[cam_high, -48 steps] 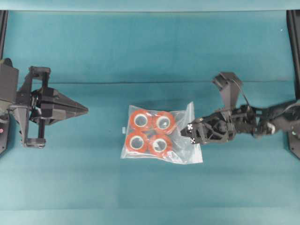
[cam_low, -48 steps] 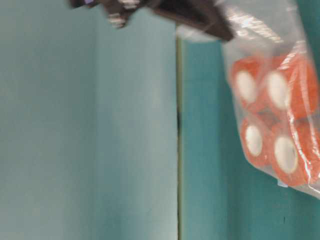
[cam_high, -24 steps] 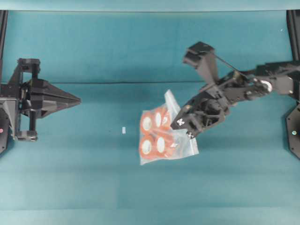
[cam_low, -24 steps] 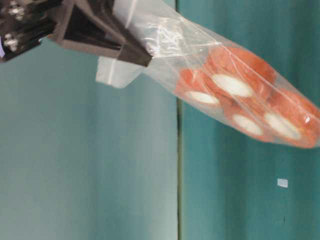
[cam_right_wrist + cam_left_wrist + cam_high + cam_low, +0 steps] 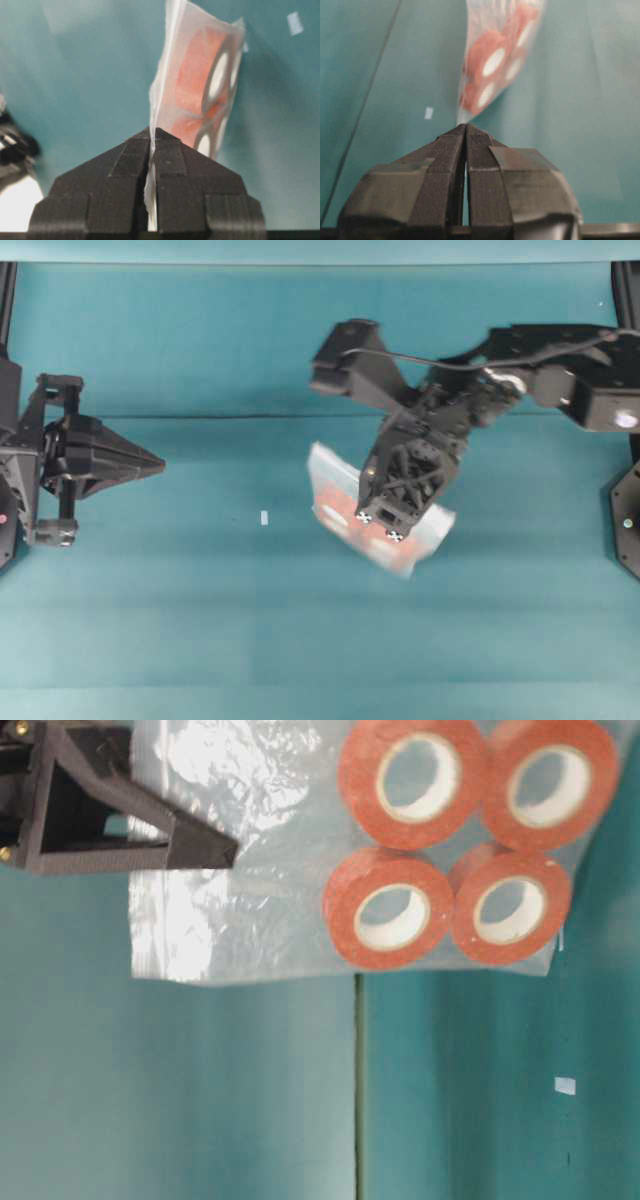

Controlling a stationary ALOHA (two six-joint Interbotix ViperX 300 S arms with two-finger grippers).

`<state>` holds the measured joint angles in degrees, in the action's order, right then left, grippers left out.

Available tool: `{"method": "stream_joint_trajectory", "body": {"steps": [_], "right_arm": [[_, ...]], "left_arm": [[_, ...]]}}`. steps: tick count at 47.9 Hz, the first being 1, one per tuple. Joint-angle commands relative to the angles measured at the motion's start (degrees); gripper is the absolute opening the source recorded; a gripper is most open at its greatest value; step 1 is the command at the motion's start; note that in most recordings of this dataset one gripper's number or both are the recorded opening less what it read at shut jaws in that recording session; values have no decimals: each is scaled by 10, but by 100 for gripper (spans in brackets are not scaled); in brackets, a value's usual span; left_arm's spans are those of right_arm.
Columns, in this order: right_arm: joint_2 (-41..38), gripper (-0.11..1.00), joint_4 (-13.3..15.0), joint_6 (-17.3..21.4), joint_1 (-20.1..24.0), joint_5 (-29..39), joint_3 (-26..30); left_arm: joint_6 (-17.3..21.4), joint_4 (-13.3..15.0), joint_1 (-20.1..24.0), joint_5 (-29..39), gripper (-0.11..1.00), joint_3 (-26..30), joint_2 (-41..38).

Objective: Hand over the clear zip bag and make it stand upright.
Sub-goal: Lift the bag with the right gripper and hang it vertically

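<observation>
At the far left of the overhead view the left hand (image 5: pixel 160 462) sits with its fingers pressed together and nothing between them, well apart from the bag. A small white scrap (image 5: pixel 264 518) lies on the teal tabletop (image 5: pixel 200 620) between them. Right of centre, the right hand (image 5: pixel 380 527) is clamped on the clear zip bag (image 5: pixel 335 490), mostly hiding it from above. The table-level view shows what the overhead cannot: the bag (image 5: pixel 250 850) off the tabletop, four orange tape rolls (image 5: pixel 395 910) inside.

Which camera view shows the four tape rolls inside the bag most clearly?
Table-level view: all four tape rolls face the camera. Overhead, the right hand hides most. Both wrist views show them at a slant.
</observation>
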<state>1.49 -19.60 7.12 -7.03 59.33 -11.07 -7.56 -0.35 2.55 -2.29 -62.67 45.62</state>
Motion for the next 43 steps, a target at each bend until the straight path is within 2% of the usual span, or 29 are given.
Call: {"method": "stream_joint_trajectory", "body": {"steps": [1,8,13,20,35,43], "right_arm": [[-4,0,12,-44,4,26,35],[-17,0,18,-115,3,45,49],[-19,0,21,-145,-1,43,52],[-26,0,40,-180,-4,40,54],[-45,0,40,-195,-3,40,73],[-51,0,43,-202,-2,45,84]], "left_arm": [[-4,-2,1,-12,-1,6,4],[-20,-2,0,-14,-1,5,15],[-33,-1,1,-23,-1,4,25],[-45,-2,1,-38,-1,1,33],[-53,-1,1,-87,-1,-8,25],[-77,-1,1,-88,-1,-8,16]]}}
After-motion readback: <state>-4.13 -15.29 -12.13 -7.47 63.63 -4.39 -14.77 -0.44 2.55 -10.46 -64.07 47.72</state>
